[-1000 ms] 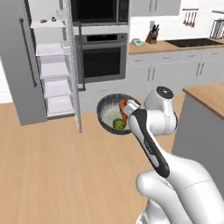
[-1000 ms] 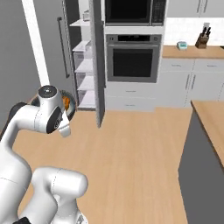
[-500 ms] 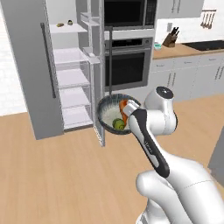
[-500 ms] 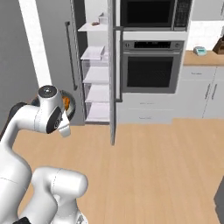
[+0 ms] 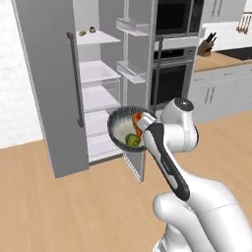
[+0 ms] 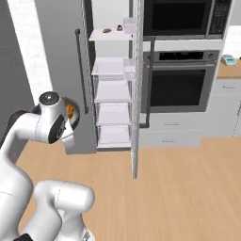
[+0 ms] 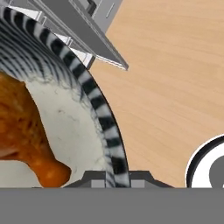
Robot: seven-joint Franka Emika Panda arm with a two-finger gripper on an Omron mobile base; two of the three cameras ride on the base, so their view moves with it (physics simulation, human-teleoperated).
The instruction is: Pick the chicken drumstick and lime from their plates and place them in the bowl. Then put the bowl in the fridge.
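My jaws are clamped on the rim of the bowl [image 5: 126,132], carrying it in the air just in front of the open fridge [image 5: 101,93], level with its lower white shelves. The chicken drumstick [image 7: 24,131] and the lime [image 5: 131,140] lie loose inside. I judge the bowl stiff and fairly heavy for a one-sided rim hold, so it may tip; the round lime could roll. Keeping it level matters.

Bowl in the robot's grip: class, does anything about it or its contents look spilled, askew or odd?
Nothing stands out. The gripper is shut on the bowl rim, held in front of the open fridge; the chicken drumstick and lime lie inside it, unspilled.
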